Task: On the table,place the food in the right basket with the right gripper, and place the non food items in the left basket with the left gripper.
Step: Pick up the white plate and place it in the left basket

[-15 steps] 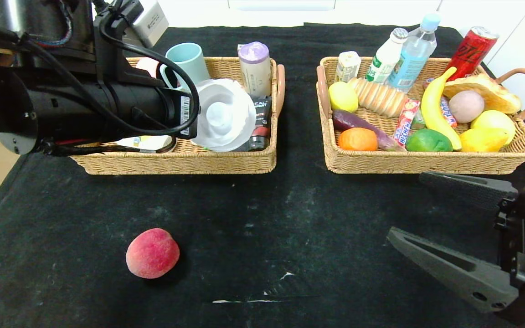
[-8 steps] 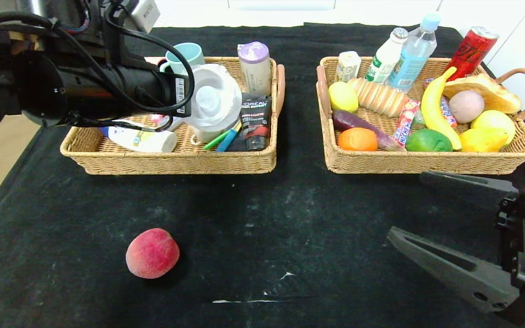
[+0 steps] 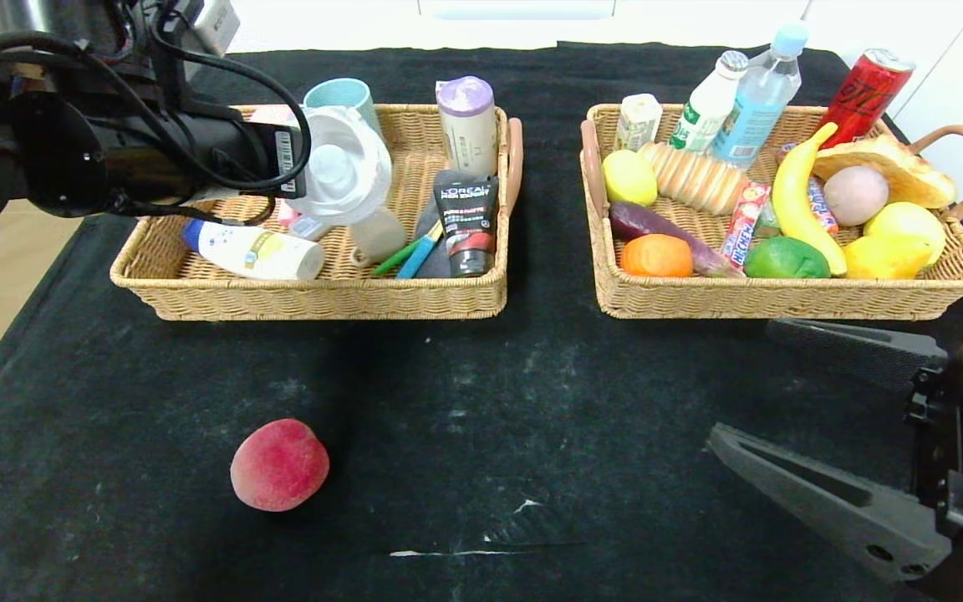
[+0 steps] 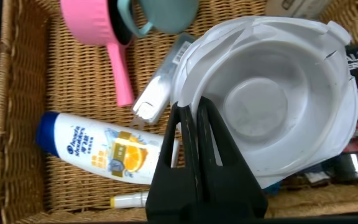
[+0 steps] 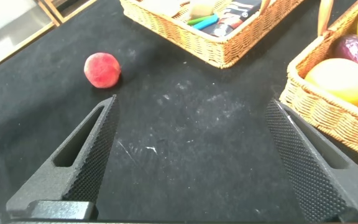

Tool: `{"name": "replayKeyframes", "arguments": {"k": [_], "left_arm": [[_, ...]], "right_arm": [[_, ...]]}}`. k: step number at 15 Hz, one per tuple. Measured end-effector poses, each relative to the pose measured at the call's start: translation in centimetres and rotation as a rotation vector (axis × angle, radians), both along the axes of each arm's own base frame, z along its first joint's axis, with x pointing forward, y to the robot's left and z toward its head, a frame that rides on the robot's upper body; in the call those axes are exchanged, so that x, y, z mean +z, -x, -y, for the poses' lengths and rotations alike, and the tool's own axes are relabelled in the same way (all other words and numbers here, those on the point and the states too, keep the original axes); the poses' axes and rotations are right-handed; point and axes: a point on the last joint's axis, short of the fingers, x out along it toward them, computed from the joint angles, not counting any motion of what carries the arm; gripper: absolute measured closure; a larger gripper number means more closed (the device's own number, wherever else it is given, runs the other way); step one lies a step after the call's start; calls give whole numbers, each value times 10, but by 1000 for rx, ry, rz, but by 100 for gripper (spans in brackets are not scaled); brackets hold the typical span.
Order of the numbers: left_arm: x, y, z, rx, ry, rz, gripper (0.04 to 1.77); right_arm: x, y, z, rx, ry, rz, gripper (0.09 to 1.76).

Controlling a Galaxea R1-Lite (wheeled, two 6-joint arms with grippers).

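Left gripper [image 4: 194, 121]: jaws pinched on rim of white round shallow plastic dish [image 4: 278, 93], held over left wicker basket [image 3: 147, 293]; release is straight below. Right gripper [image 5: 191, 155]: spread wide, empty, well above black cloth table [image 3: 481, 418]; red-pink round peach [image 5: 102, 70] ahead toward its left.

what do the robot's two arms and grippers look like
Both are black. The left gripper has two long tapered fingers on a fat cylindrical wrist with looping black cables, a barcode sticker and a grey-white box. The right gripper has textured dark-grey fingers with slotted cut-outs on a blocky black base.
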Motion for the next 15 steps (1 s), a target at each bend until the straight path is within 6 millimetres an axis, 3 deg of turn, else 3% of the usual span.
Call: {"name": "replayKeyframes", "arguments": {"k": [8,9,13,15], "left_arm": [[-10,-19,-27,72,-2,-13,168],[-11,-19,-27,74,-2,-16,160],[-12,-19,-27,75,-4,-23,99],[-14,-18,-27,77,-6,-31,79]], "right_arm": [[-1,0,-1,5,4,-5,14],[-1,0,-1,4,4,-5,14],[-1,0,-1,4,2,-3,14],[-1,0,-1,4,2,-3,14]]}}
